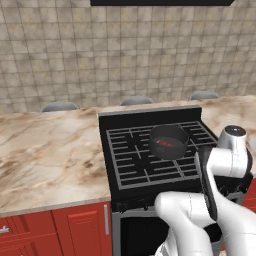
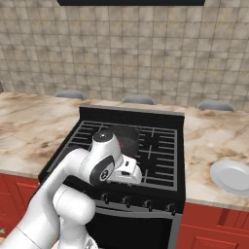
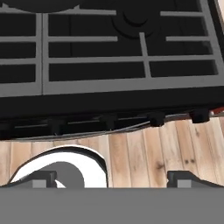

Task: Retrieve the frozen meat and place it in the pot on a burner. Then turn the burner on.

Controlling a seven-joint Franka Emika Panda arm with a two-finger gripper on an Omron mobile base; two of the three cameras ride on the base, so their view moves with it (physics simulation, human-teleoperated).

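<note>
While the black gas range (image 1: 150, 150) spans the marble counter (image 1: 50, 150) and dominates both base views, the work left on it is small: the dark pot (image 1: 169, 141) already sits on the middle of the grate, the burner (image 1: 187, 132), with the red-pink frozen meat (image 1: 165, 143) lying inside it. So the step in hand is judged to be turning the burner on. The arm bends low over the range's front edge, and the gripper (image 3: 112, 177) points down past the grate toward the row of control knobs (image 3: 156, 118), its 2 fingertips spread wide with nothing between them. To do this well, pick the knob that matches the pot's burner, not a neighbour, centre the jaws squarely around it before closing, and twist without sliding off. A white plate (image 2: 232, 176) rests on the counter right of the range.
</note>
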